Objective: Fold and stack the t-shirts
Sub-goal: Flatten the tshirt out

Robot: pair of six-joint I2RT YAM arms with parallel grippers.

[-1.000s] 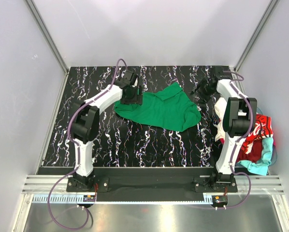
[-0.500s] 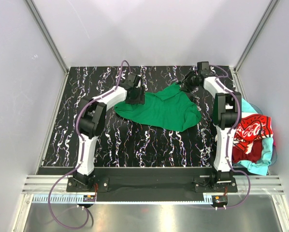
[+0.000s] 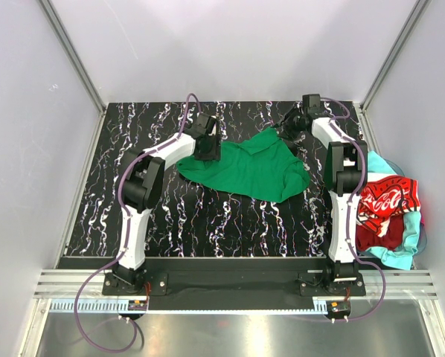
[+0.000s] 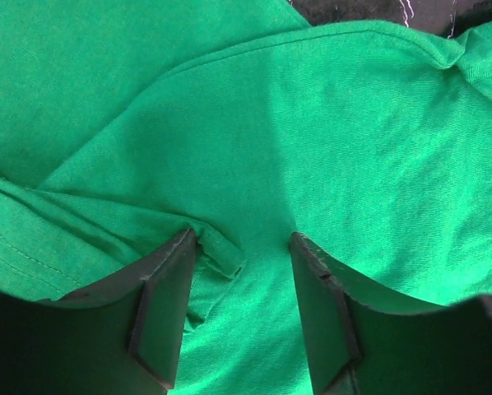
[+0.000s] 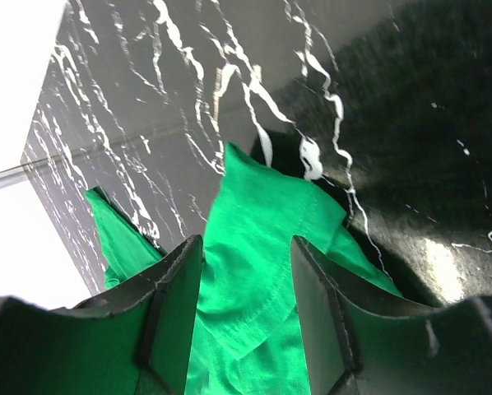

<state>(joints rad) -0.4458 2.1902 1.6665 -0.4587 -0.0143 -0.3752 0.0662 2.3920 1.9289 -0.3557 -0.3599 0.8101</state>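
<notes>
Two grippers stand half open on the green t-shirt (image 3: 260,172), mid-frame in the top view. The left gripper (image 4: 242,247) straddles a small fold and touches it. The right gripper (image 5: 246,255) has the shirt's edge between its jaws. Only the top view shows the red t-shirt (image 3: 386,204), far right.

Open tabletop (image 3: 207,216) nearside; t-shirt heap (image 3: 390,212) right.

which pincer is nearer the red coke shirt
Right. Right pincer is beyond the red shirt, at the far corner of the green shirt; left pincer is at its opposite edge.
</notes>
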